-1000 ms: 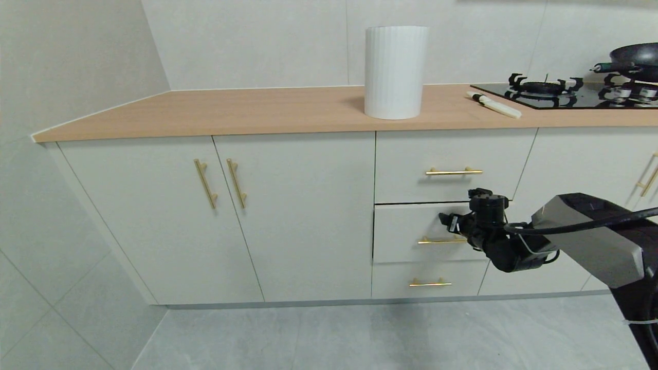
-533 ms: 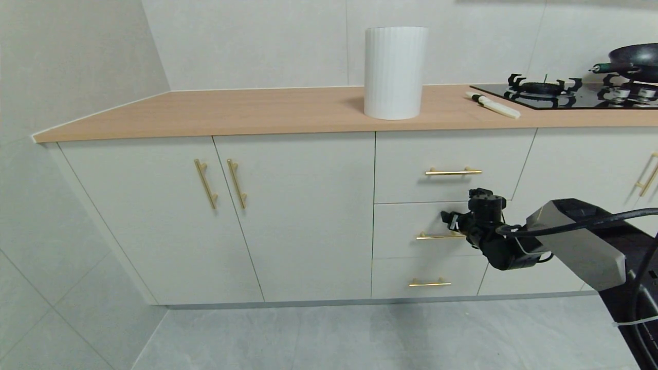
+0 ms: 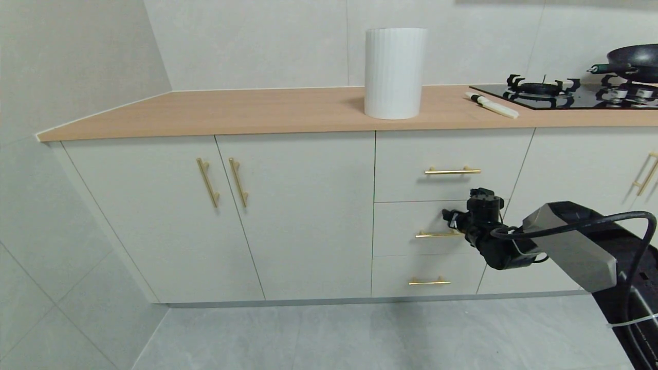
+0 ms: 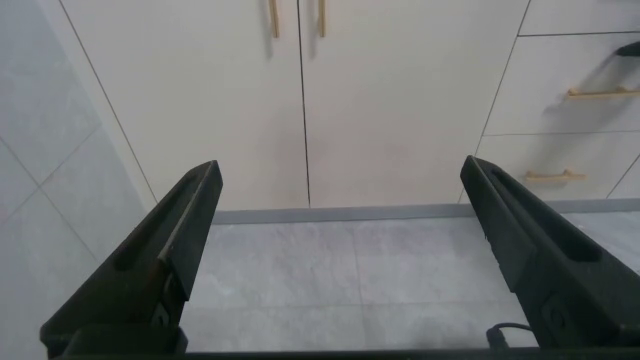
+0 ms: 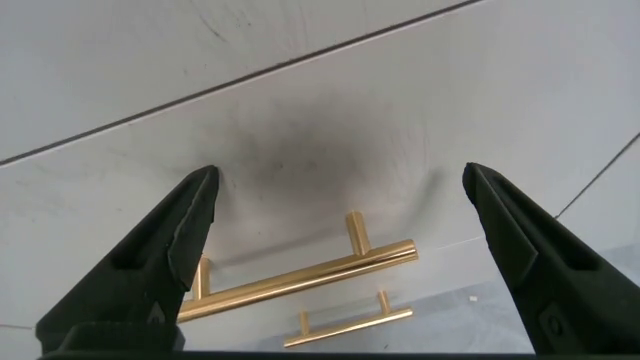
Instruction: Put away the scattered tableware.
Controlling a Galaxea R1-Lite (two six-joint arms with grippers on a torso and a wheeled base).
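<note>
Middle drawer [image 3: 406,221] was cracked open a second ago with a dark gap along its top edge. Now it sits flush, and the right arm has come forward with it.

The right pincer [image 3: 455,218] is spread wide and holds nothing. It's right up at the drawer's brass bar handle [image 5: 300,280], though I can't tell if it actually touches. The left pincer [image 4: 340,170] is wide too, also empty, held level and well back from the cabinet doors [image 4: 300,90].

The tableware is well away from both, up on the wooden surface [image 3: 231,110]. It's a slim white utensil [image 3: 492,104] with a dark band, lying flat just beside the black stove [image 3: 565,95]. My guess is it's light, stiff and smooth, so probably a bit slippery. It lies so low that I'd pinch across the middle of the shaft with the pincer narrowed down.

A tall white ribbed cylinder [image 3: 395,72] stands near it, matte-looking. A dark pan [image 3: 635,54] sits on the far burner.
</note>
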